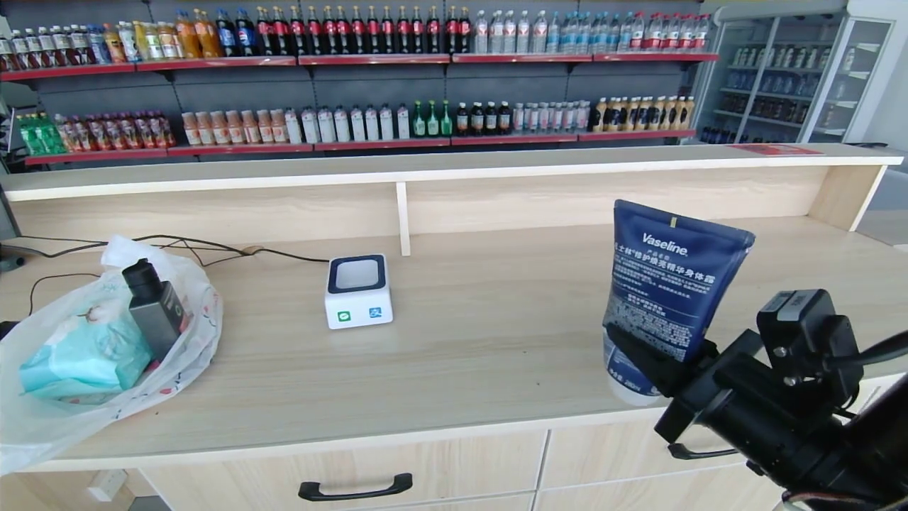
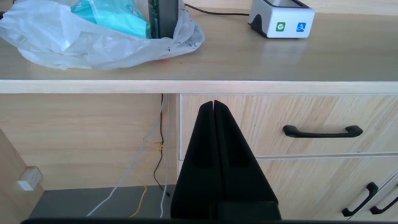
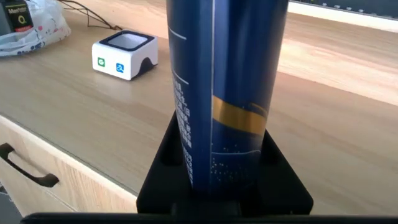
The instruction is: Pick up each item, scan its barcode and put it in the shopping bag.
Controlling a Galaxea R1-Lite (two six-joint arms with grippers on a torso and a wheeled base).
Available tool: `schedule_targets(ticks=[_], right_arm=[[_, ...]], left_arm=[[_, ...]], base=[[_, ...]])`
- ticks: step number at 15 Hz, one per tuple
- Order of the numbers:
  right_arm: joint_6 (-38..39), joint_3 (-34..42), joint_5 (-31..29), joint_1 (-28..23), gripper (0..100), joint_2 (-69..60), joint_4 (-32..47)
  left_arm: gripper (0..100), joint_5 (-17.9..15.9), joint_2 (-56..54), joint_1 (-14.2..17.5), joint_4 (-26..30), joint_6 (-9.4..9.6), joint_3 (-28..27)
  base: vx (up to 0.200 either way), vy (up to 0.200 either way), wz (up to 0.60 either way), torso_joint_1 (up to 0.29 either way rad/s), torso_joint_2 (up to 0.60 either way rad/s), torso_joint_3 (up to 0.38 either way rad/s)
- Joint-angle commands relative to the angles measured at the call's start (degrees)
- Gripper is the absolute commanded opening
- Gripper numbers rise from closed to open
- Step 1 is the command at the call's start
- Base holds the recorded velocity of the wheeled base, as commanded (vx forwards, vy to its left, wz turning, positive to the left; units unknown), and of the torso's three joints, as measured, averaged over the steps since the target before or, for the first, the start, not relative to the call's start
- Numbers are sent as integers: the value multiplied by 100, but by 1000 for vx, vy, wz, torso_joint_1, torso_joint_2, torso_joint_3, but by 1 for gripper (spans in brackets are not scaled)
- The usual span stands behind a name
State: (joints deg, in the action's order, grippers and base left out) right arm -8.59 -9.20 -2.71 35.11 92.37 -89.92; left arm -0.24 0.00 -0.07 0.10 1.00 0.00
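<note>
Right hand (image 1: pixel 660 358) clamped on the blue lotion tube (image 1: pixel 670 277), one finger on each side of the lower body. Tube is cap end down, crimped end up, leaning a bit toward 1 o'clock. It sits over the counter (image 1: pixel 482 333) close to the front edge, at about 4 o'clock from the scanner (image 1: pixel 358 291) and well apart from it. Can't tell if the white cap touches the counter surface.

Left hand (image 2: pixel 214 107): fingers pressed flat together, nothing between them. It sits just above counter level, facing the wooden drawer fronts, with a black drawer handle (image 2: pixel 322 131) near it.

Scanner is a small white cube with a dark-framed window on top, mid-counter, window facing up, two small icons on its front face.

Shopping bag (image 1: pixel 42 419): thin translucent plastic, slumped open on the counter at 8–9 o'clock from the scanner, near the front edge. Inside are a teal soft pack (image 1: pixel 85 358) lying low and a dark grey bottle (image 1: pixel 152 309) with a black cap, propped up and touching the pack.

Black cable (image 1: pixel 213 248) runs along the counter at 10 o'clock from the scanner, behind the bag.

At 12 o'clock beyond the counter's raised back ledge: red-edged shelves (image 1: pixel 369 60) lined with drink bottles. Glass-door fridge (image 1: pixel 780 78) at 2 o'clock.
</note>
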Motion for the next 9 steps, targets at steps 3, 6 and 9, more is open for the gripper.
schedule_targets(ticks=[3, 6, 9], right_arm=[[95, -2, -11, -189, 0, -123, -8], [112, 41, -2, -189, 0, -184, -8], [271, 50, 7, -189, 0, -272, -8]], left_arm=[[0, 7, 0, 7, -1, -82, -9], [0, 24, 0, 7, -1, -153, -9], [0, 24, 0, 7, -1, -205, -9]], base=[[0, 133, 0, 3, 2, 3], [0, 200, 0, 4, 2, 5], [0, 200, 0, 4, 2, -2]])
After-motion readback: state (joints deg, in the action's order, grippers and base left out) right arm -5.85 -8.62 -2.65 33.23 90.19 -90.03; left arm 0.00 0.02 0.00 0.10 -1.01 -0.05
